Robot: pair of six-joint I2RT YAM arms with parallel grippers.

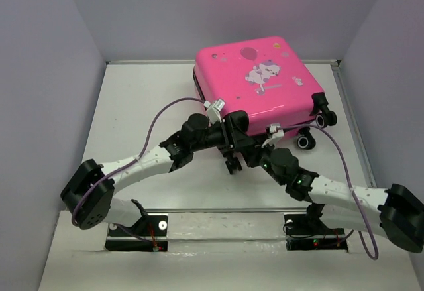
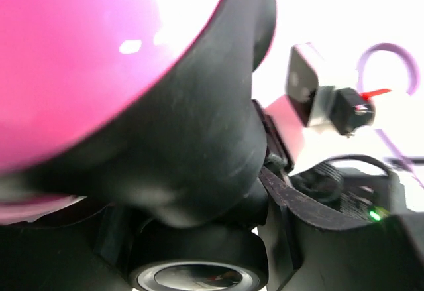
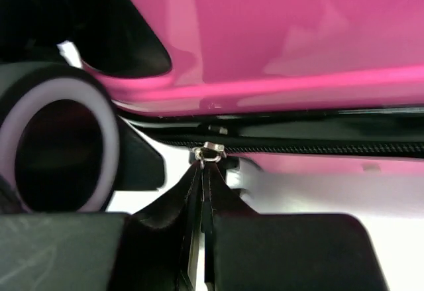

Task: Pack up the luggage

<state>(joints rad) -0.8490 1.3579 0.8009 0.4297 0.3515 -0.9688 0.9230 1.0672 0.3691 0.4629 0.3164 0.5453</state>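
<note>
The hot-pink luggage (image 1: 265, 79) lies flat and closed at the back of the table, print side up. Both grippers meet at its near corner. My right gripper (image 3: 202, 251) is shut on the black zipper pull tab (image 3: 202, 198), which hangs from the metal slider (image 3: 209, 150) on the black zipper trim. In the top view the right gripper (image 1: 255, 153) sits just below that corner. My left gripper (image 1: 232, 146) holds the corner wheel (image 1: 233, 166) between its fingers. The left wrist view is filled by the pink shell (image 2: 79, 52), the black wheel housing (image 2: 199, 138) and the wheel (image 2: 195, 271), and its own fingers show at the bottom, on either side of the wheel.
Two more black wheels (image 1: 306, 142) (image 1: 326, 117) stick out at the luggage's right edge. Grey walls close in the table on the left, back and right. The right wrist's camera (image 2: 311, 89) and purple cable (image 2: 391, 72) are close beside the left gripper.
</note>
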